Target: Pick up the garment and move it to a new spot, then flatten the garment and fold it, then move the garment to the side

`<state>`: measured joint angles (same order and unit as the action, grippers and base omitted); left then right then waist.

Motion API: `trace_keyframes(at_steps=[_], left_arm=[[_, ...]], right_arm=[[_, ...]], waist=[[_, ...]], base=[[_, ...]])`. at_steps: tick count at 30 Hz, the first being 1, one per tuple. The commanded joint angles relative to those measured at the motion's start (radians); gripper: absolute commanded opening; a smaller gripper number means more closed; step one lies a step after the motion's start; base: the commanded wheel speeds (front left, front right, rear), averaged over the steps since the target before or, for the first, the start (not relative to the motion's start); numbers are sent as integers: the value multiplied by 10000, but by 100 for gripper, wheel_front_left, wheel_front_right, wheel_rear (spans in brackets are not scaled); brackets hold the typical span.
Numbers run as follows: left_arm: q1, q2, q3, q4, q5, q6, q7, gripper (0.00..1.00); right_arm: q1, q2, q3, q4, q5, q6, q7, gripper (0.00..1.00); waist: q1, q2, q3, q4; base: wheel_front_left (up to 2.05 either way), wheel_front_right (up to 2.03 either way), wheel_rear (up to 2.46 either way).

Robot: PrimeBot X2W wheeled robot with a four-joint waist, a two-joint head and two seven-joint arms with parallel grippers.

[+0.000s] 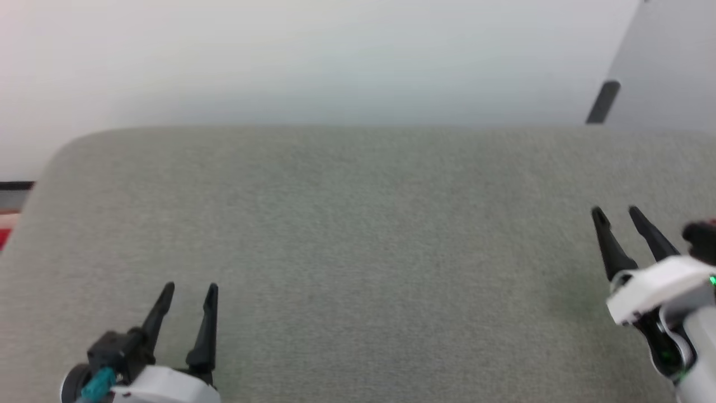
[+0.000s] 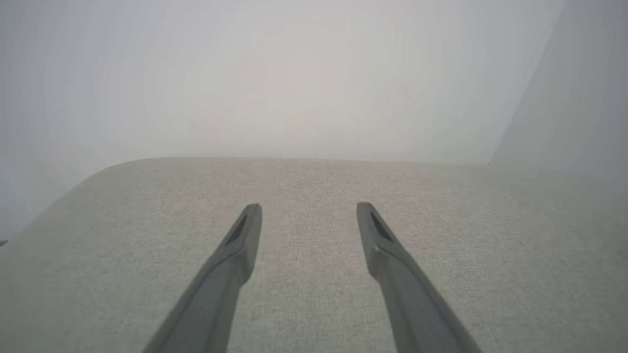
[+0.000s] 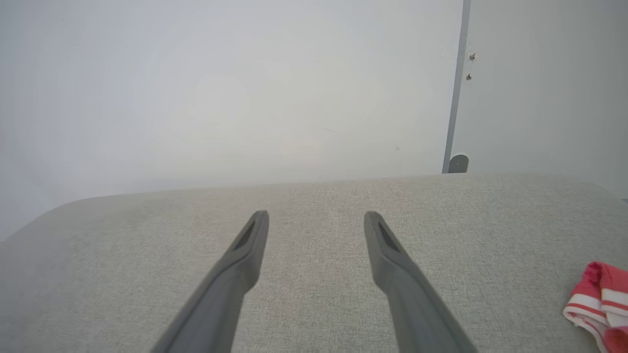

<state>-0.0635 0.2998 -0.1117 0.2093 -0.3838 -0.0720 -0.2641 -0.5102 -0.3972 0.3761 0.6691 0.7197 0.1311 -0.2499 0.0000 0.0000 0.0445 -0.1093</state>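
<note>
Status rn: both hands just hang over the pale grey-green fabric-topped counter point(image 1: 358, 224). Left hand point(image 1: 190, 288) is low on the left side, fingers spread wide, nothing btwn them. Right hand point(image 1: 615, 211) is over on the right side, same deal: wide open and empty.

The red soft jersey shirt w/ white-and-red striped trim point(image 3: 599, 298) is way off toward the counter's right end, well apart from the right hand's fingers. Only a bunched corner of it pokes into the right wrist view, so can't tell if it's folded or just crumpled.

How far along? Tbh idk, it fits 2 cases imo:
- shirt lying in a heap at the edge, w/ the move, flatten and fold all left to do
- shirt folded and parked at the side, w/ the job basically wrapped

Would need to see the rest of the shirt to call it
</note>
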Motion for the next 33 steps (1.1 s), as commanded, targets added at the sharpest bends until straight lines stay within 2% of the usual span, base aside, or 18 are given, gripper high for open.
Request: trace_keyframes(at_steps=[1,8,15,26,33], left_arm=[[326,-126,148,-132,154,-101,12,100],[1164,-477,588,-594,570,-331,11,100],[1951,-815,909,-1138,784,-422,13,100],[2899,-1268,1248,-2025,1115,-510,11,100],[2991,-1380,1324,-2169,1241,-529,11,100]], right_arm=[[533,-113,-181,-327,34,-8,-81,100],[2265,-446,-898,-1566,-456,-8,-133,100],[3770,-444,-2112,-2936,-907,-8,206,100],[5555,634,-4256,-5616,-2003,-8,1295,100],[5948,1180,-4819,-6433,-2357,-8,1768,100]], waist=[[0,0,-560,567],[0,0,-803,818],[0,0,-919,921],[0,0,-947,982],[0,0,-954,963]], base=[[0,0,0],[0,0,0],[0,0,0],[0,0,0],[0,0,0]])
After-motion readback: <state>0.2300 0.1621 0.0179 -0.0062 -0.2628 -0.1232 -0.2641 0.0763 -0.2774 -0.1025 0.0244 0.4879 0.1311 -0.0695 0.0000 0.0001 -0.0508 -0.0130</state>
